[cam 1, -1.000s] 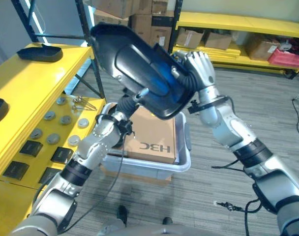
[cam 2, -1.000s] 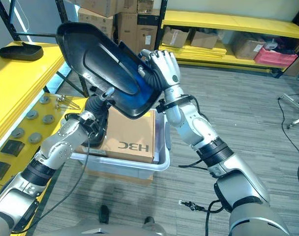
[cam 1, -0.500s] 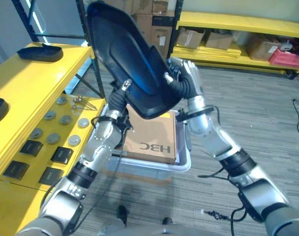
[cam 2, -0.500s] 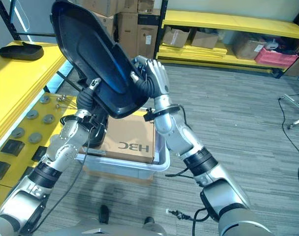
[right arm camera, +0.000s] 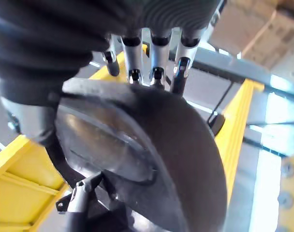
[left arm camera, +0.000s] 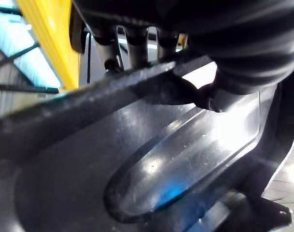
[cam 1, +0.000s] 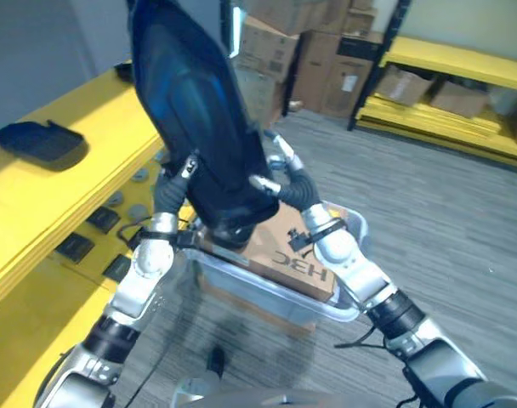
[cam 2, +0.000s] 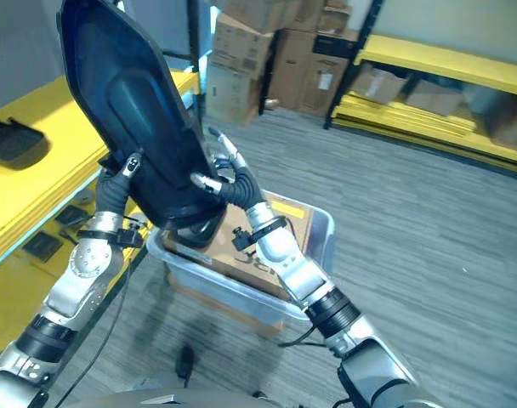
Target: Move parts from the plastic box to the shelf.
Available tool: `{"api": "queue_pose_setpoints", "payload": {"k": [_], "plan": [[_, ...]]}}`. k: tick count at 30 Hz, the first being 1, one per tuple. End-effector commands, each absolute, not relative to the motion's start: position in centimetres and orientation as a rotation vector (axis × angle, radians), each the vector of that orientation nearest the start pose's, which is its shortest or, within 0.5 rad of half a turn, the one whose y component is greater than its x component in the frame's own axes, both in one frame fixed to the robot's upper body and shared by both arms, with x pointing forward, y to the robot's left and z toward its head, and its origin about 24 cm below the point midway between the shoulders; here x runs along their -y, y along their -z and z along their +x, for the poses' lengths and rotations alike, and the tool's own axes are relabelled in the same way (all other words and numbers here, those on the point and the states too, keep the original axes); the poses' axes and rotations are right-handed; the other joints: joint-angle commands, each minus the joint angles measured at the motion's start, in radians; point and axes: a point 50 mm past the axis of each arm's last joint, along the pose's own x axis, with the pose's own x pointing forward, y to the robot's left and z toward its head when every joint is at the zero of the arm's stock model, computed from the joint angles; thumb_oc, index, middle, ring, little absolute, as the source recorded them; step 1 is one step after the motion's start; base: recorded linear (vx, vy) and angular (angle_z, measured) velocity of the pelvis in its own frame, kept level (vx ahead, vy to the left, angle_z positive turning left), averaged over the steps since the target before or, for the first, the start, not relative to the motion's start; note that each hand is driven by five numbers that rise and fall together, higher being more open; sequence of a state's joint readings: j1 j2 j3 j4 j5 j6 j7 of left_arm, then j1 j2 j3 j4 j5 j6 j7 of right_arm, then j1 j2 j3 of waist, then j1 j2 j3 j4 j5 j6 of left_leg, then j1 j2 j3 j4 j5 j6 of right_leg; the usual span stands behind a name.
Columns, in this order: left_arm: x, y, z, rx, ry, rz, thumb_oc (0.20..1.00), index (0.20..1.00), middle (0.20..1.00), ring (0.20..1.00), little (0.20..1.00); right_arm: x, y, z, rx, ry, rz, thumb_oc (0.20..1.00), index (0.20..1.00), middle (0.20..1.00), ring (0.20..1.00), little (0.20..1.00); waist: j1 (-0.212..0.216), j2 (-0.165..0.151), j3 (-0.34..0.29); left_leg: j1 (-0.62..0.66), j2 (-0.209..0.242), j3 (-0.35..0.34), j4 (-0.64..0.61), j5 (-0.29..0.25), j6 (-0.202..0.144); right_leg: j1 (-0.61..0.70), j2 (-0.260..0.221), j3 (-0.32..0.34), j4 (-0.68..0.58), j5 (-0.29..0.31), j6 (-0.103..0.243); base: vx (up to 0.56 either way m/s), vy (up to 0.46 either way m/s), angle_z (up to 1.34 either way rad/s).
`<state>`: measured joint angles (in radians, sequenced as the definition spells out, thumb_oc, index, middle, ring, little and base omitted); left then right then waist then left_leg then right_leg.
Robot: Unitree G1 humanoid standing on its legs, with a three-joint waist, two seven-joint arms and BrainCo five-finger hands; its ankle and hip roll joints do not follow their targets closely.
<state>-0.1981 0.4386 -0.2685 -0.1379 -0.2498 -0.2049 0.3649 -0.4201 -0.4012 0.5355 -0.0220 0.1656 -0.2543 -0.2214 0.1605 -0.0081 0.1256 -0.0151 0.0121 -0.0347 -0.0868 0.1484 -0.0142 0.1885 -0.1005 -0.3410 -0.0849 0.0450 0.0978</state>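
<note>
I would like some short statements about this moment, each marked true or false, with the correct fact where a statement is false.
1. The large black moulded plastic part is held up in the air by the left hand. True.
2. The large part lies flat inside the translucent plastic box. False: it is raised above the box, standing steeply on end.
3. A brown cardboard carton sits inside the box. True.
4. The yellow shelf holds nothing. False: a smaller black part already lies on its top.
5. The left hand grips the lower end of the large part while the right hand opens off it. True.
</note>
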Motion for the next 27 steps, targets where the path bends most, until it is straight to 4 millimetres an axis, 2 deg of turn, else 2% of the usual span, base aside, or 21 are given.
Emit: {"api": "queue_pose_setpoints", "payload": {"k": [1, 4, 5, 6, 8, 12, 13, 15, 16, 17, 18, 19, 20, 21, 23, 24, 25, 27], "plan": [[-17.2, -19.0, 26.9, 0.814, -0.128, 0.289, 0.200, 0.200, 0.200, 0.200, 0.200, 6.7, -18.2, 26.4, 0.748, -0.501, 0.055, 1.000, 1.000, 1.000, 1.000, 1.000, 0.013, -0.011, 0.026, 0.103, 0.075, 0.059, 0.000, -0.139, -0.058, 0.015, -0.024, -0.041, 0.010, -0.089, -0.029, 0.01, 0.056, 0.39], [-18.5, -19.3, 26.1, 0.856, -0.173, 0.387, 0.200, 0.200, 0.200, 0.200, 0.200, 8.0, -16.8, 26.4, 0.683, -0.418, 0.083, 1.000, 1.000, 1.000, 1.000, 1.000, 0.007, 0.007, 0.039, 0.092, 0.117, 0.155, 0.000, -0.105, -0.081, 0.027, -0.036, -0.110, 0.043, -0.105, -0.028, 0.02, 0.139, 0.88], [-19.4, -19.4, 25.7, 0.878, -0.202, 0.433, 0.200, 0.200, 0.200, 0.200, 0.200, 9.3, -15.3, 26.3, 0.623, -0.326, 0.071, 1.000, 1.000, 1.000, 1.000, 1.000, -0.018, 0.017, 0.050, 0.086, 0.165, 0.307, 0.004, -0.079, -0.104, 0.046, -0.059, -0.184, 0.066, -0.118, -0.011, 0.00, 0.430, 2.58], [-20.4, -19.5, 25.5, 0.913, -0.236, 0.499, 0.200, 0.200, 0.200, 0.200, 0.200, 10.7, -13.9, 26.2, 0.590, -0.278, 0.074, 1.000, 1.000, 1.000, 1.000, 1.000, -0.050, 0.022, 0.049, 0.090, 0.193, 0.452, 0.009, -0.059, -0.105, 0.049, -0.081, -0.250, 0.085, -0.107, 0.007, -0.01, 0.505, 2.90], [-20.8, -19.9, 24.9, 0.963, -0.252, 0.545, 0.200, 0.200, 0.200, 0.200, 0.200, 11.4, -13.3, 26.0, 0.597, -0.269, 0.073, 1.000, 1.000, 1.000, 1.000, 1.000, -0.056, 0.024, 0.047, 0.089, 0.194, 0.499, 0.011, -0.058, -0.098, 0.049, -0.099, -0.277, 0.097, -0.101, 0.019, 0.00, 0.369, 2.54], [-21.5, -20.9, 23.1, 1.031, -0.252, 0.579, 0.200, 0.200, 0.200, 0.200, 0.200, 12.1, -12.9, 25.6, 0.613, -0.263, 0.085, 1.000, 1.000, 1.000, 1.000, 1.000, -0.016, 0.032, 0.037, 0.069, 0.146, 0.450, 0.009, -0.085, -0.068, 0.070, -0.146, -0.283, 0.145, -0.111, 0.035, 0.09, 0.346, 0.54], [-21.4, -21.4, 22.7, 1.054, -0.234, 0.593, 0.200, 0.200, 0.200, 0.200, 0.200, 12.1, -13.0, 25.6, 0.627, -0.247, 0.078, 1.000, 1.000, 1.000, 1.000, 1.000, -0.004, 0.035, 0.037, 0.063, 0.112, 0.434, 0.008, -0.098, -0.044, 0.070, -0.187, -0.282, 0.222, -0.093, 0.047, 0.07, 0.268, 0.13], [-21.3, -21.6, 22.7, 1.063, -0.221, 0.592, 0.200, 0.200, 0.200, 0.200, 0.200, 12.0, -13.0, 25.5, 0.633, -0.238, 0.081, 1.000, 1.000, 1.000, 1.000, 1.000, -0.004, 0.036, 0.042, 0.063, 0.082, 0.419, 0.007, -0.108, -0.026, 0.047, -0.236, -0.275, 0.305, -0.042, 0.070, 0.11, 0.346, 0.28], [-20.8, -21.8, 22.9, 1.069, -0.203, 0.584, 0.200, 0.200, 0.200, 0.200, 0.200, 11.9, -12.9, 25.6, 0.631, -0.222, 0.090, 1.000, 1.000, 1.000, 1.000, 1.000, -0.015, 0.038, 0.050, 0.066, 0.043, 0.395, 0.007, -0.126, 0.002, 0.009, -0.294, -0.237, 0.432, 0.011, 0.094, 0.16, 0.403, 0.46], [-20.4, -21.9, 23.1, 1.074, -0.195, 0.582, 0.200, 0.200, 0.200, 0.200, 0.200, 11.9, -12.8, 25.7, 0.629, -0.210, 0.093, 1.000, 1.000, 1.000, 1.000, 1.000, -0.028, 0.037, 0.057, 0.071, 0.021, 0.375, 0.007, -0.138, 0.018, -0.025, -0.305, -0.180, 0.505, 0.031, 0.104, 0.13, 0.332, 0.56], [-20.2, -21.9, 23.3, 1.075, -0.193, 0.579, 0.200, 0.200, 0.200, 0.200, 0.200, 11.9, -12.8, 25.7, 0.625, -0.206, 0.095, 1.000, 1.000, 1.000, 1.000, 1.000, -0.033, 0.037, 0.061, 0.073, 0.012, 0.367, 0.008, -0.144, 0.025, -0.042, -0.307, -0.152, 0.533, 0.036, 0.107, 0.12, 0.224, 0.69], [-19.7, -21.9, 23.6, 1.066, -0.173, 0.547, 0.200, 0.200, 0.200, 0.200, 0.200, 11.9, -12.5, 25.8, 0.608, -0.189, 0.092, 1.000, 1.000, 1.000, 1.000, 1.000, -0.062, 0.039, 0.073, 0.082, -0.006, 0.321, 0.006, -0.157, 0.039, -0.101, -0.258, -0.049, 0.573, 0.023, 0.101, 0.11, 0.143, 0.99], [-19.6, -21.9, 23.8, 1.058, -0.168, 0.531, 0.200, 0.200, 0.200, 0.200, 0.200, 11.9, -12.4, 25.9, 0.604, -0.188, 0.090, 1.000, 1.000, 1.000, 1.000, 1.000, -0.075, 0.041, 0.075, 0.085, -0.010, 0.301, 0.005, -0.163, 0.044, -0.134, -0.232, -0.010, 0.585, 0.010, 0.094, 0.10, 0.110, 0.97], [-19.5, -21.9, 24.3, 1.037, -0.172, 0.499, 0.200, 0.200, 0.200, 0.200, 0.200, 11.7, -12.2, 26.0, 0.602, -0.207, 0.078, 1.000, 1.000, 1.000, 1.000, 1.000, -0.100, 0.051, 0.074, 0.080, -0.005, 0.274, 0.000, -0.142, 0.044, -0.193, -0.175, 0.035, 0.546, 0.020, 0.066, 0.08, 0.029, 1.22], [-19.5, -21.9, 24.8, 1.015, -0.182, 0.476, 0.200, 0.200, 0.200, 0.200, 0.200, 11.5, -12.5, 26.1, 0.599, -0.233, 0.035, 1.000, 1.000, 1.000, 1.000, 1.000, -0.126, 0.049, 0.069, 0.073, -0.002, 0.228, 0.000, -0.143, 0.032, -0.231, -0.111, 0.075, 0.425, 0.023, 0.057, 0.10, -0.048, 1.36], [-19.5, -21.9, 24.9, 1.007, -0.188, 0.472, 0.200, 0.200, 0.200, 0.200, 0.200, 11.6, -12.5, 26.1, 0.594, -0.240, 0.026, 1.000, 1.000, 1.000, 1.000, 1.000, -0.135, 0.045, 0.070, 0.078, -0.006, 0.213, 0.000, -0.152, 0.032, -0.240, -0.095, 0.091, 0.391, 0.012, 0.056, 0.17, -0.117, 1.11], [-19.1, -21.6, 25.2, 0.992, -0.174, 0.448, 0.200, 0.200, 0.200, 0.200, 0.200, 12.1, -12.8, 26.2, 0.579, -0.237, 0.021, 1.000, 1.000, 1.000, 1.000, 1.000, -0.164, 0.035, 0.070, 0.081, -0.019, 0.155, 0.000, -0.175, 0.037, -0.262, -0.046, 0.157, 0.282, 0.003, 0.053, 0.15, -0.084, 1.06], [-18.9, -21.5, 25.3, 0.984, -0.166, 0.433, 0.200, 0.200, 0.200, 0.200, 0.200, 12.4, -12.8, 26.2, 0.568, -0.233, 0.019, 1.000, 1.000, 1.000, 1.000, 1.000, -0.176, 0.029, 0.068, 0.078, -0.027, 0.131, 0.000, -0.182, 0.040, -0.275, -0.032, 0.189, 0.239, 0.017, 0.054, 0.11, -0.087, 1.26]]}}
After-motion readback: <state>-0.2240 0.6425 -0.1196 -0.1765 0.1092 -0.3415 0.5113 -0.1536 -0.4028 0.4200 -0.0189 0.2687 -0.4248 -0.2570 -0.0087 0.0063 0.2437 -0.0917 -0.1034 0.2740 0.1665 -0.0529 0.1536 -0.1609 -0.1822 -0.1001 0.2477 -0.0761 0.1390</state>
